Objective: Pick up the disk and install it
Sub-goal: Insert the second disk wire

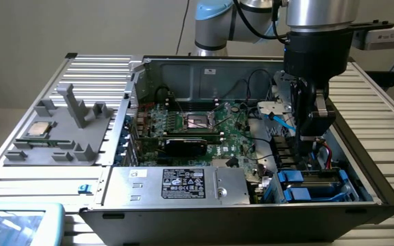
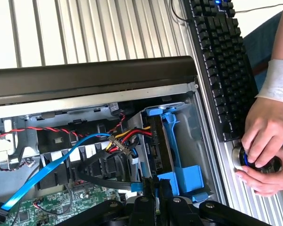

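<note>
I had the pincer (image 1: 311, 134) down inside the computer case (image 1: 204, 72), over the drive bay. From the wrist view its fingers looked nearly closed on the edge of the disk (image 2: 160, 141), which stood upright in its blue bay, seemingly mostly in.

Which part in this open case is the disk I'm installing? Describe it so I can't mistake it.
Start at the open black computer case and go to the drive bay in its corner on the exterior view's right, under the robot's black gripper. The disk stands on edge there, a flat dark slab in a bright blue plastic carrier. Nearby parts are cables and green motherboard.
</note>
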Controlling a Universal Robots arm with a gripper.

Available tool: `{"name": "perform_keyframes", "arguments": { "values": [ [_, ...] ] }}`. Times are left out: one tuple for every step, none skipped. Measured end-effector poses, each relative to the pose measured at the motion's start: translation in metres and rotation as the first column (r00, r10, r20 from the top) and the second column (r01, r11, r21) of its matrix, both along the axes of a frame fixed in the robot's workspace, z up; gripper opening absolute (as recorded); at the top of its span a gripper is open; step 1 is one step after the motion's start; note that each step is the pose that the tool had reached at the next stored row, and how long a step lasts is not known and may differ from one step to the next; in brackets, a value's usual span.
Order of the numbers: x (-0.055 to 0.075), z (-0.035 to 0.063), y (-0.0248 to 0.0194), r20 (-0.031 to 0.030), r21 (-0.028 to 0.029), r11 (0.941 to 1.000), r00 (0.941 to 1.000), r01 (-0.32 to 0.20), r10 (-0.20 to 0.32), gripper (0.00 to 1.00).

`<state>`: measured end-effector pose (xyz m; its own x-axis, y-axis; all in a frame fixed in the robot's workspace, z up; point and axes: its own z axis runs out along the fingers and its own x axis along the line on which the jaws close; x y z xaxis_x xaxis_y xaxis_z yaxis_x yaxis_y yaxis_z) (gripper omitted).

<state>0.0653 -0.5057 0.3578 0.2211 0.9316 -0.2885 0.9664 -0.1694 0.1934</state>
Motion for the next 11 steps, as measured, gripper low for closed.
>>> {"name": "perform_keyframes", "arguments": {
  "values": [
    [0.0, 0.0, 0.0, 0.0, 0.0, 1.0, 1.0, 0.0, 0.0, 0.16],
    [0.0, 0.0, 0.0, 0.0, -0.0001, 1.0, 1.0, 0.0, 0.0, 0.16],
    [0.0, 0.0, 0.0, 0.0, 0.0, 1.0, 1.0, 0.0, 0.0, 0.16],
    [0.0, 0.0, 0.0, 0.0, 0.0, 1.0, 1.0, 0.0, 0.0, 0.16],
    [0.0, 0.0, 0.0, 0.0, -0.0001, 1.0, 1.0, 0.0, 0.0, 0.16],
    [0.0, 0.0, 0.0, 0.0, 0.0, 1.0, 1.0, 0.0, 0.0, 0.16],
    [0.0, 0.0, 0.0, 0.0, 0.0, 1.0, 1.0, 0.0, 0.0, 0.16],
    [0.0, 0.0, 0.0, 0.0, 0.0, 1.0, 1.0, 0.0, 0.0, 0.16],
    [0.0, 0.0, 0.0, 0.0, 0.0, 1.0, 1.0, 0.0, 0.0, 0.16],
    [0.0, 0.0, 0.0, 0.0, 0.0, 1.0, 1.0, 0.0, 0.0, 0.16],
    [0.0, 0.0, 0.0, 0.0, 0.0, 1.0, 1.0, 0.0, 0.0, 0.16]
  ]
}}
